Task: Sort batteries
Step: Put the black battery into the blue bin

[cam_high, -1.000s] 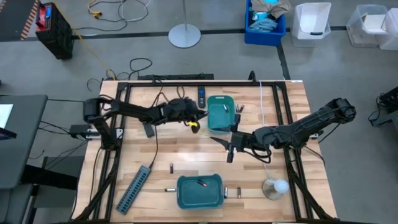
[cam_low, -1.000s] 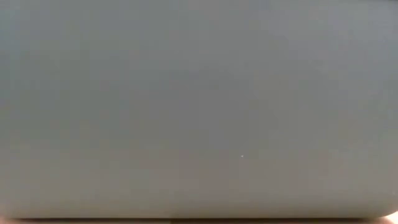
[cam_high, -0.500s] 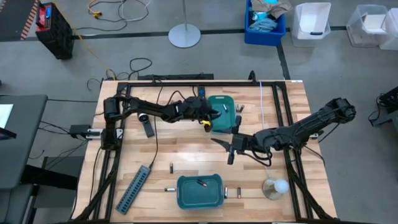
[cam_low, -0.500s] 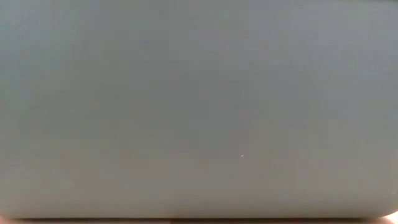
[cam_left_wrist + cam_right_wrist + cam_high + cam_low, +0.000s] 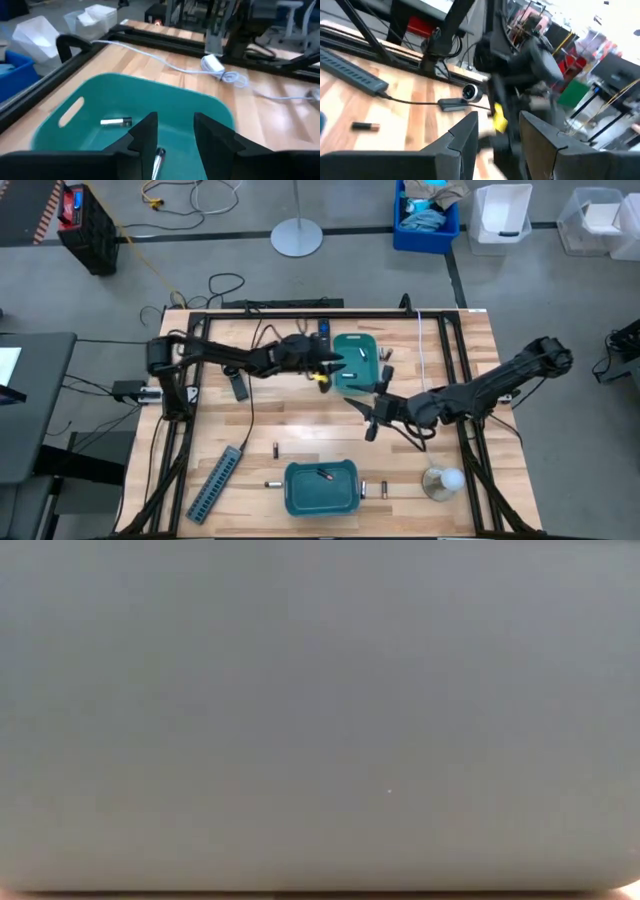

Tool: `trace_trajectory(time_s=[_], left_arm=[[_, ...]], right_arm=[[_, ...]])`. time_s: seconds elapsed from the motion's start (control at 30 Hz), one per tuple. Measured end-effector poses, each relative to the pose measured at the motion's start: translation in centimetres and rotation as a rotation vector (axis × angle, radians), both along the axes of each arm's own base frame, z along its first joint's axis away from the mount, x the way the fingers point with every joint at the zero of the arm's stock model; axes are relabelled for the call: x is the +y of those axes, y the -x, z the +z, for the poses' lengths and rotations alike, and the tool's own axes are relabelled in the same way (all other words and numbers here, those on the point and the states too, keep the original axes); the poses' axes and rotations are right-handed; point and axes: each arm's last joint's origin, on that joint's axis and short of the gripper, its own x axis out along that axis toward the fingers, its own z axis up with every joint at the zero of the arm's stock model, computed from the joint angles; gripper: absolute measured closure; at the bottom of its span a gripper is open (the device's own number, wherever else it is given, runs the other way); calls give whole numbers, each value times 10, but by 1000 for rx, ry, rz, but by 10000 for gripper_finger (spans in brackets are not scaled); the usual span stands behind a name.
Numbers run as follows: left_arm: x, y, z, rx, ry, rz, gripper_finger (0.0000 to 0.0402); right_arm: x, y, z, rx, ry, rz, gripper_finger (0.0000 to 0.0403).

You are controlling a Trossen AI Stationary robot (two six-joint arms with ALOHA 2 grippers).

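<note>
My left gripper (image 5: 172, 145) is open over the near-left rim of the far teal bin (image 5: 357, 362). In the left wrist view two silvery batteries are in that bin (image 5: 165, 100): one (image 5: 116, 121) lies on its floor, and another (image 5: 157, 163) shows low between my fingers, close to one of them. My right gripper (image 5: 368, 416) hangs open over bare table between the far bin and the near teal bin (image 5: 322, 486), which holds one battery (image 5: 322, 474). Loose batteries lie on the table (image 5: 276, 448), (image 5: 270, 483), (image 5: 364, 489), (image 5: 383, 489). The right wrist view shows another loose battery (image 5: 366, 126).
A grey power strip (image 5: 215, 483) lies near the table's near-left corner. A black remote (image 5: 324, 332) sits at the far edge beside the far bin. A white cable and adapter (image 5: 441, 478) lie at the near right. Black frame rails border the table. A flat grey surface fills the low view.
My left gripper has travelled toward the table's right, from beside the far bin to over its rim, then drawn back a little toward the left. My right gripper has stayed almost still.
</note>
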Motion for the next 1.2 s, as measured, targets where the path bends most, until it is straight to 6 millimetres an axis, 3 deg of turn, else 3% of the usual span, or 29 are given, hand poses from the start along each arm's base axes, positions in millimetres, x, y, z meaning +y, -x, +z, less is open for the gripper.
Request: trace_trajectory(time_s=[0.27, 0.43, 0.53, 0.77, 0.97, 1.2], left_arm=[[-27, 84, 12, -101, -18, 50, 302], [-46, 122, 12, -132, -11, 40, 303], [-55, 138, 9, -143, -8, 32, 303], [-67, 160, 3, -160, 8, 36, 303], [-72, 163, 3, -148, 3, 25, 303], [-77, 163, 1, -128, -14, -1, 303]], right_arm=[[-2, 32, -22, 242, -206, -80, 246], [-12, 57, -42, 438, -359, -228, 246], [-14, 61, -54, 545, -392, -270, 245], [-22, 44, -82, 740, -463, -310, 216], [-35, 33, -101, 849, -419, -363, 176], [-51, 25, -112, 938, -392, -355, 170]])
